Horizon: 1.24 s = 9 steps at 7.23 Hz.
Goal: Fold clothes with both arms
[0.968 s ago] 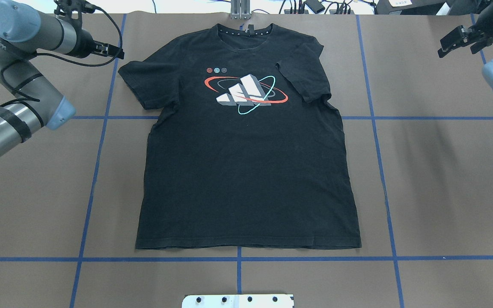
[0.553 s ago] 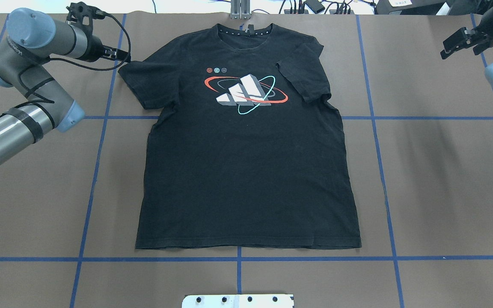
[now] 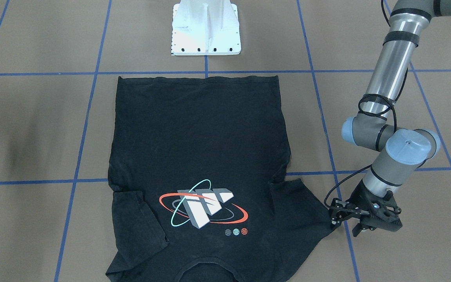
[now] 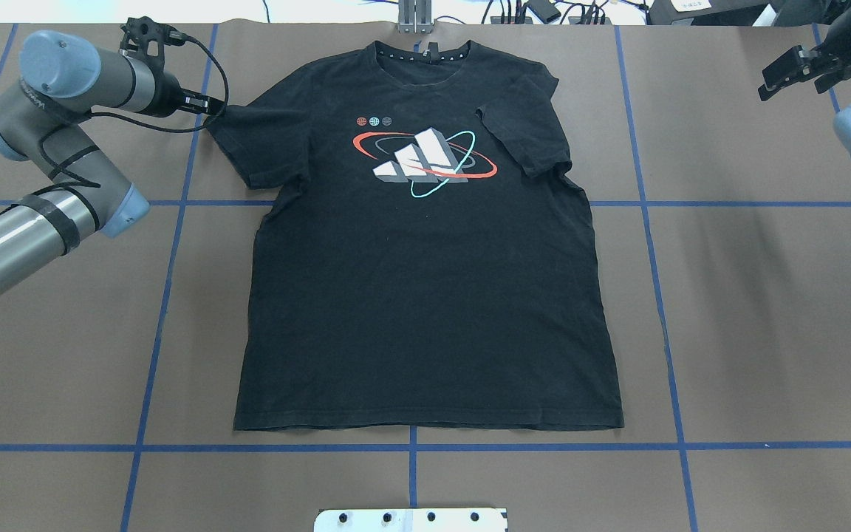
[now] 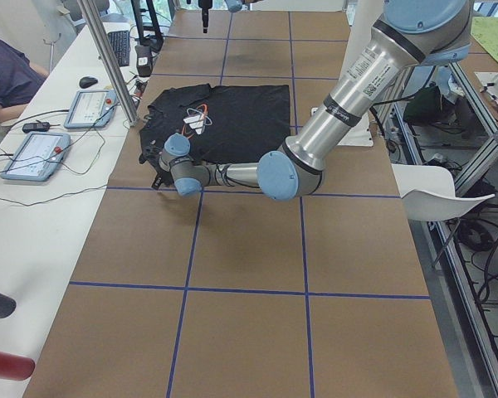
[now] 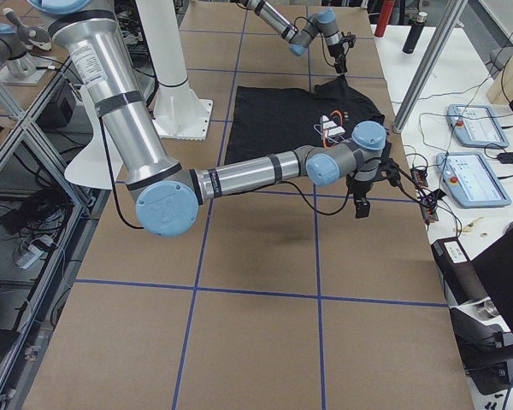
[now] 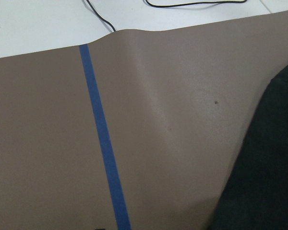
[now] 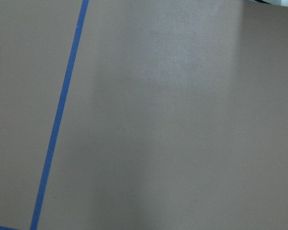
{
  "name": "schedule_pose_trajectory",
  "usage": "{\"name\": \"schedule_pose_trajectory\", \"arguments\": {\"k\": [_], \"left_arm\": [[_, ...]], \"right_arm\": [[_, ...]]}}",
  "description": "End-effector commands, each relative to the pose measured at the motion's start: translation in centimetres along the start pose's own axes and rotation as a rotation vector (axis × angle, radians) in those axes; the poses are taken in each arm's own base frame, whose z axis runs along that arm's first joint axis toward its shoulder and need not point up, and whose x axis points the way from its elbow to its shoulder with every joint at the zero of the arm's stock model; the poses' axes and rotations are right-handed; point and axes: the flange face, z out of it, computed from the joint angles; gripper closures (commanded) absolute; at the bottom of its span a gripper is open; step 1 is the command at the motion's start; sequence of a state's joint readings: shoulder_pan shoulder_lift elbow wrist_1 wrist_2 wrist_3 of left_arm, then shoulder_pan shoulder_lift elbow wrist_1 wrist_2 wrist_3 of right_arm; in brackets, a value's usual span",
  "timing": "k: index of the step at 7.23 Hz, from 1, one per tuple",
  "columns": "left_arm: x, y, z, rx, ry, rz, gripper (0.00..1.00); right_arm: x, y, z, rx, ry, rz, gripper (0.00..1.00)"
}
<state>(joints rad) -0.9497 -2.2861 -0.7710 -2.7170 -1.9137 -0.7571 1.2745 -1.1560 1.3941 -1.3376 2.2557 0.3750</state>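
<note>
The black T-shirt (image 4: pixel 425 295) lies flat and face up on the brown table, collar at the far edge, its print (image 4: pixel 425 159) showing. Its right sleeve (image 4: pixel 525 133) is folded inward over the chest. My left gripper (image 4: pixel 207 106) sits low at the tip of the spread left sleeve (image 3: pixel 311 207). In the front-facing view my left gripper (image 3: pixel 345 228) has its fingers apart, one touching the sleeve tip. The left wrist view shows only the shirt's edge (image 7: pixel 269 167) beside blue tape. My right gripper (image 4: pixel 769 81) hangs open above bare table at the far right, well away from the shirt.
The white pedestal base (image 3: pixel 206 27) stands at the near edge behind the hem. Blue tape lines (image 4: pixel 167 295) grid the table. A side bench beyond the far edge holds teach pendants (image 5: pixel 33 153) and cables, with a seated person (image 5: pixel 4 79) and a metal post (image 5: pixel 108 58).
My left arm has lowered its gripper to the sleeve tip. The right gripper has barely shifted. The shirt has not moved.
</note>
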Motion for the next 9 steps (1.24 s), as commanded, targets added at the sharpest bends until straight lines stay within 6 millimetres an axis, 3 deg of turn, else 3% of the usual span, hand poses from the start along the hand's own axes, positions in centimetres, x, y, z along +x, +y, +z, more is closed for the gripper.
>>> {"name": "schedule_pose_trajectory", "arguments": {"k": [1,5,9], "left_arm": [[0.7,0.7,0.3,-0.008,0.010,0.011,0.35],[1.4,1.1,0.0,-0.035,0.052,0.028,0.39],[1.5,0.9,-0.2,-0.032,0.058,0.029,0.70]], "right_arm": [[-0.5,0.0,0.4,-0.005,-0.002,-0.001,0.00],[-1.0,0.0,0.6,-0.007,-0.005,-0.005,0.00],[-2.2,-0.2,0.9,-0.010,-0.010,0.004,0.00]]}}
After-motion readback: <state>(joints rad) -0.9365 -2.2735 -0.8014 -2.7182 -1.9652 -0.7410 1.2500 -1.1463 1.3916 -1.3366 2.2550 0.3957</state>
